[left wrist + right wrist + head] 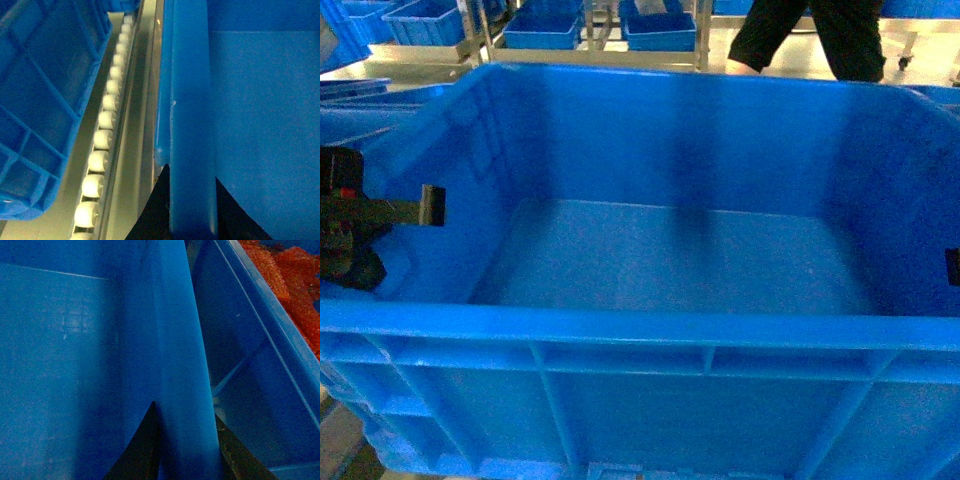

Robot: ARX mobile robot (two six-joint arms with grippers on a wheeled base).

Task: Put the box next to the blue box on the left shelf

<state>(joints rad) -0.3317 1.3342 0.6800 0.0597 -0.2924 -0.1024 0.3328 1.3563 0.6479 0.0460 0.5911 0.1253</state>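
Item: one box (650, 270), a large bright-blue open-top plastic crate with a thick rolled rim, smooth flat floor, and vertical and diagonal ribs moulded on the near outer wall; it fills the head view, held between the two arms. Left gripper (192, 200): two dark fingers (155, 210) straddle the crate's left rim, one on the outer face, one inside, pressed against the plastic. Right gripper (187, 445): two dark fingers (142, 450) likewise clamp the crate's right wall from both sides. Left shelf (102, 150): one row of small white plastic rollers, rounded and glossy, about a dozen visible, set along a grey metal rail just beside and below the crate's left wall. Second blue box (40, 100): one, ribbed outer wall with square pockets, on the far side of the roller row in the left wrist view, apart from the held crate. Adjacent blue bin (250, 365): one, smooth-walled, just beside the crate's right wall, with orange mesh-textured material (290, 285) at its far edge. Background, head view: several smaller blue crates (660, 30) on a metal rack; one person's legs (810, 35) in dark trousers.
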